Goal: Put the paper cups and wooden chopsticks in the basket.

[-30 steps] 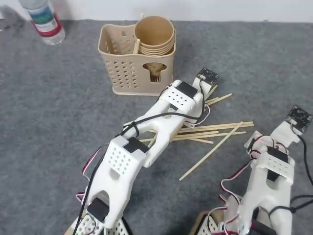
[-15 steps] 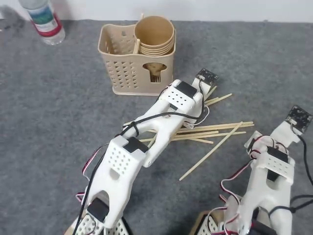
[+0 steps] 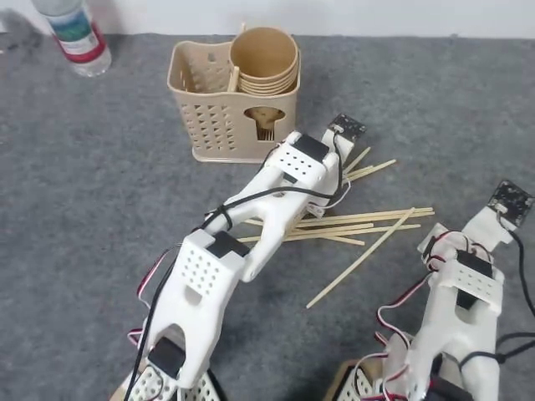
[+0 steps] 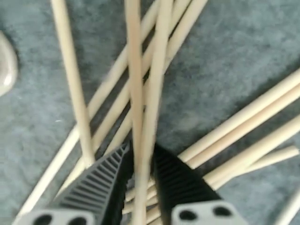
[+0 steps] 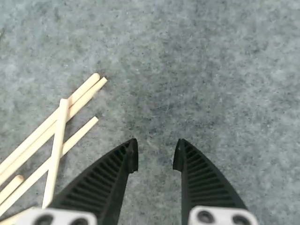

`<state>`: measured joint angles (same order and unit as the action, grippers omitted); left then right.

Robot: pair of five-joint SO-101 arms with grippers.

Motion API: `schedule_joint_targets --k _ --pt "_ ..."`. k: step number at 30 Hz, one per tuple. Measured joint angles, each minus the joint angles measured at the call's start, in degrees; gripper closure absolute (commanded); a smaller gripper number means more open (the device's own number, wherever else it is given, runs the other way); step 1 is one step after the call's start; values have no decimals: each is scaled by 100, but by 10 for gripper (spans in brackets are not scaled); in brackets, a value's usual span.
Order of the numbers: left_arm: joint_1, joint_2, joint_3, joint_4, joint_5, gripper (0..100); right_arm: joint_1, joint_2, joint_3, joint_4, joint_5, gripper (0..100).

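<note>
Grey felt covers the tabletop [image 3: 100, 209]. At the far left stands a plastic bottle [image 3: 75, 29]. Next comes a beige basket [image 3: 209, 117], with a stack of paper cups [image 3: 264, 58] in its right side. Just right of the basket, the left arm's hand [image 4: 141, 152] points down into a loose pile of wooden chopsticks [image 3: 376, 221], its jaws slightly apart, with a pair of sticks [image 4: 145, 84] running between them. Farther right, the right arm's hand [image 5: 154, 154] hovers over bare felt, jaws apart, with chopstick ends [image 5: 51, 131] lying just beside it.
</note>
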<state>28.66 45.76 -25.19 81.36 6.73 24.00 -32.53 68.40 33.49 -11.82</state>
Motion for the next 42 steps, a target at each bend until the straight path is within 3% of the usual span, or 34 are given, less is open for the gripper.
schedule_joint_targets --k 21,26,42 --pt "-26 9 -158 35 9 874 -132 0 0 0 0 858" --pt "-26 9 -158 44 9 992 -132 0 0 0 0 858" --pt "114 -26 -185 237 26 975 -132 0 0 0 0 858"
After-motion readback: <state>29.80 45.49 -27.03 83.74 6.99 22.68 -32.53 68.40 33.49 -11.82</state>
